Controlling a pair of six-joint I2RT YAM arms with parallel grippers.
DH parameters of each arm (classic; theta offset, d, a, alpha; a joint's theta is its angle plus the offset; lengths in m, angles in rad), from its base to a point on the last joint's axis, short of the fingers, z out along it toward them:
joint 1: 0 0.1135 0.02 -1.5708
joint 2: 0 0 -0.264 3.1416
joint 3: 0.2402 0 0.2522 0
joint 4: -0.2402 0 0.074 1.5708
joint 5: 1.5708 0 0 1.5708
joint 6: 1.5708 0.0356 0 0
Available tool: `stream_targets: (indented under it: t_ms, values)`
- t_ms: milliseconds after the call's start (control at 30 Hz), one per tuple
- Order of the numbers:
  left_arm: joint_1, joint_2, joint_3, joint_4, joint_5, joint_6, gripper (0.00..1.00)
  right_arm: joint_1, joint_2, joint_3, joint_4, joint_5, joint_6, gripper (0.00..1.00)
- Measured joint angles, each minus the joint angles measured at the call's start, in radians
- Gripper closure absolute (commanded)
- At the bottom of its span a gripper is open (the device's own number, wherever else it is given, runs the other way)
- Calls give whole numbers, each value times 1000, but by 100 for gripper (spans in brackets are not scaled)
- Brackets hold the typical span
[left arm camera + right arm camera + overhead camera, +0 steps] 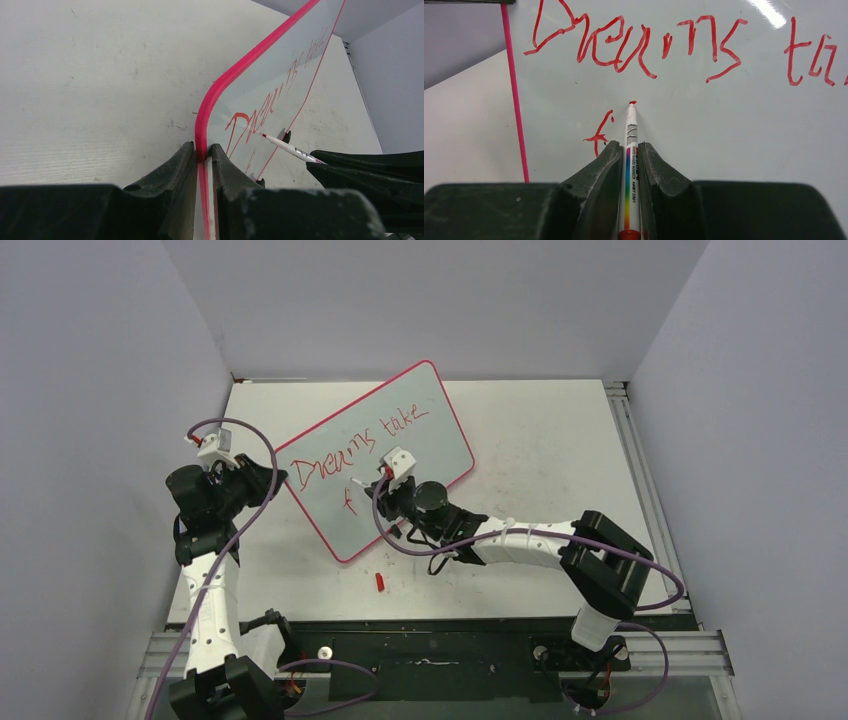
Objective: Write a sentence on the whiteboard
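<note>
Top external view: the whiteboard (430,435) sits askew mid-tabletop (560,440), its long side running toward 2 o'clock. The left end effector (272,480) is clamped on the rim at the board's 9 o'clock corner. The right end effector (383,492), clamped on a marker (631,120), is over the board's 6 o'clock half.

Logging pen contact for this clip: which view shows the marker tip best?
Right wrist: the marker runs up the centre, red tip sharp against the whiteboard. Left wrist shows it small, side-on. Top external mostly hides it behind the right gripper.
</note>
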State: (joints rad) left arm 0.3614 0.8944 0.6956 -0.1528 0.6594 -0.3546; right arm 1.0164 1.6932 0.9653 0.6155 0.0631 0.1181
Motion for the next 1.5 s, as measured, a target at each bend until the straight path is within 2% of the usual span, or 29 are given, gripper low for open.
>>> stream_targets:
  t_ms: [367, 1033, 1500]
  values:
    - [0, 2, 0, 0, 0, 0, 87, 19, 1, -5, -3, 15, 10, 95]
    - [0, 2, 0, 0, 0, 0, 87, 85, -25, -129, -15, 84, 52, 95]
    - [0, 2, 0, 2, 2, -1, 87, 92, -71, -117, -53, 119, 31, 95]
